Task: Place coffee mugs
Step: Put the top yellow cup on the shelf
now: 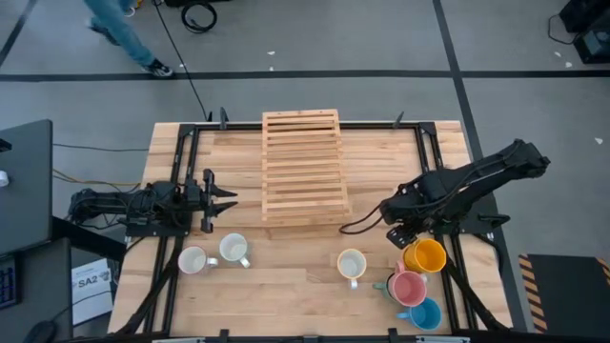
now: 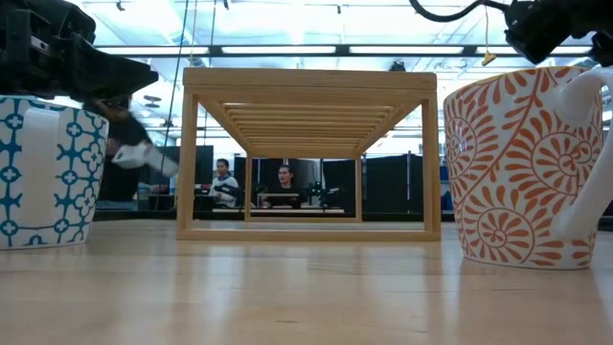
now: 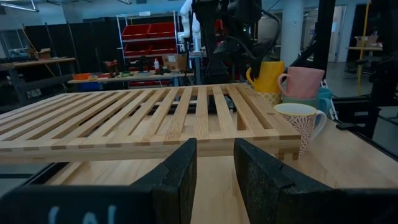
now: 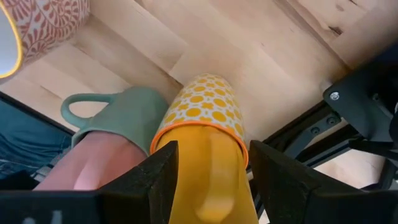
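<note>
Currently the step in hand looks like the pick of the orange mug (image 1: 426, 255): the right gripper (image 4: 208, 171) is at its side, fingers half open to either side of the handle, not yet clamped. In the right wrist view both fingers seem outside the wall, one on each side, though I can't tell that for sure. Next move, as I judge it: go down a little, close on the handle, lift straight up clear of its neighbours, then carry it to the wooden rack (image 1: 303, 168).

Largest first. Table (image 1: 286, 295): light wood, all items on it. Rack: slatted, centre-back of table, nothing on top, and the low view shows nothing under it either. So no mug placed yet, task at its start.

Mugs: seven visible from above. Right cluster near the table's front right corner: orange mug, pink mug (image 1: 409, 287) just beside it, blue mug (image 1: 424, 314) in front, and a green mug (image 4: 127, 112) underneath the pink one, which is stacked in it. Orange-patterned white mug (image 1: 352, 264) stands alone, front centre-right. Two white mugs (image 1: 213, 254) side by side front left; one carries a blue pattern in the low view. All upright; those whose insides show look empty.

Left gripper (image 3: 214, 171): waiting at the left of the rack, raised, fingers partly apart, pinching nothing.
</note>
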### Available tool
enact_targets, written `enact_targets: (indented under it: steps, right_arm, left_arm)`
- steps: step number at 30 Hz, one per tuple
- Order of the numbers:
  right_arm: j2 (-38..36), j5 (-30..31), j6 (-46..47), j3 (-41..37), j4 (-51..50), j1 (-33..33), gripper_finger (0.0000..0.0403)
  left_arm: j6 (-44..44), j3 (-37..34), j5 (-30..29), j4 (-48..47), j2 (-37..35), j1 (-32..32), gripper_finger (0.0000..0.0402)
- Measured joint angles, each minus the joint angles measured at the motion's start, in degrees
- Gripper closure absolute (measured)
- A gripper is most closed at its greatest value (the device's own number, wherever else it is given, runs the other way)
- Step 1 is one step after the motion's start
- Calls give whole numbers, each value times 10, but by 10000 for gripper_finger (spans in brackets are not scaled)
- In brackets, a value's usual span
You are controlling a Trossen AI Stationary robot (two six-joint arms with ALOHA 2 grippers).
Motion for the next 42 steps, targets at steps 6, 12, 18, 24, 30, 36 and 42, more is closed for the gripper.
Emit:
enact_targets:
  steps: [6, 12, 18, 24, 30, 36, 42]
  right_arm:
    - [13, -4, -5, 0, 0, 1, 200]
    - [18, -11, -5, 0, 0, 1, 217]
    - [18, -19, -5, 0, 0, 1, 255]
    - [18, -19, -5, 0, -1, 1, 291]
    - [18, -20, -4, 0, 0, 1, 328]
    - [18, -22, -5, 0, 0, 1, 348]
    - [18, -30, -4, 0, 0, 0, 338]
  left_arm:
    - [0, 0, 0, 0, 0, 0, 288]
    - [0, 0, 0, 0, 0, 0, 288]
    - [0, 0, 0, 0, 0, 0, 288]
    - [0, 0, 0, 0, 0, 0, 288]
    - [0, 0, 0, 0, 0, 0, 288]
    - [0, 0, 0, 0, 0, 0, 288]
    - [0, 0, 0, 0, 0, 0, 288]
